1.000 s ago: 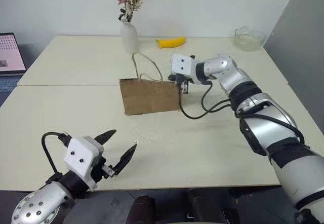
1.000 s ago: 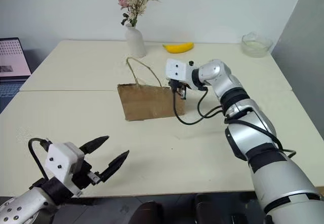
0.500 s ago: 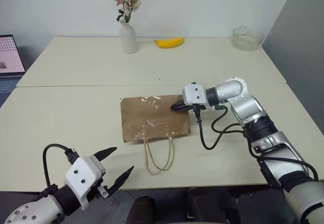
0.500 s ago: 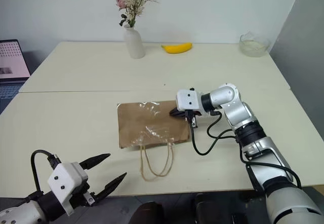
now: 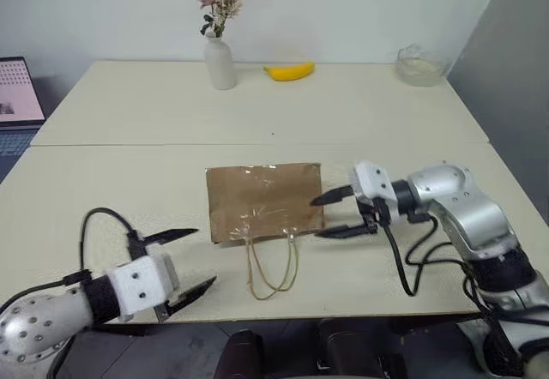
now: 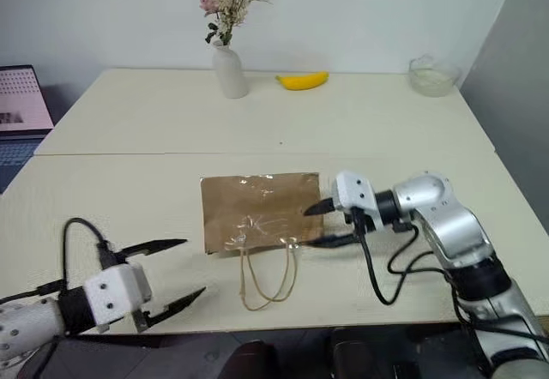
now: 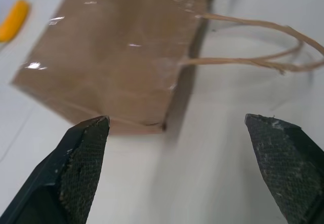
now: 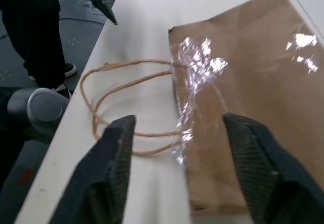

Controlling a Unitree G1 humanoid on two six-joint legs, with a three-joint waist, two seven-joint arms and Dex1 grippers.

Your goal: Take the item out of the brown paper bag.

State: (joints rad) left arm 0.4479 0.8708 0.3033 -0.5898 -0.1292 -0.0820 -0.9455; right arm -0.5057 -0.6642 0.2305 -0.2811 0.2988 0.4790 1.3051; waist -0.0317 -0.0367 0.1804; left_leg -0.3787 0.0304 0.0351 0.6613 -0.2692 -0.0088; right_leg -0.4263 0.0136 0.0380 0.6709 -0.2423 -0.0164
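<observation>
The brown paper bag [image 5: 263,201] lies flat in the middle of the table, its two cord handles [image 5: 273,267] trailing toward the near edge. The item is in plain view. My right gripper [image 5: 333,214] is open just right of the bag's right edge, fingers pointing at it and not touching. The right wrist view shows the bag [image 8: 253,102] and handles [image 8: 116,107] between its spread fingers [image 8: 119,158]. My left gripper [image 5: 204,257] is open at the near left, apart from the bag, and its wrist view looks at the bag's corner [image 7: 116,46].
A white vase of dried flowers [image 5: 220,62], a yellow banana [image 5: 289,71] and a glass bowl [image 5: 420,64] stand along the table's far side. A laptop [image 5: 17,92] sits at the far left. A seam [image 5: 129,145] crosses the tabletop behind the bag.
The bag went from upright at mid-table to lying flat nearer me. My right gripper has let go of it, opened and drawn back to the right. My left gripper rolled and spread slightly wider.
</observation>
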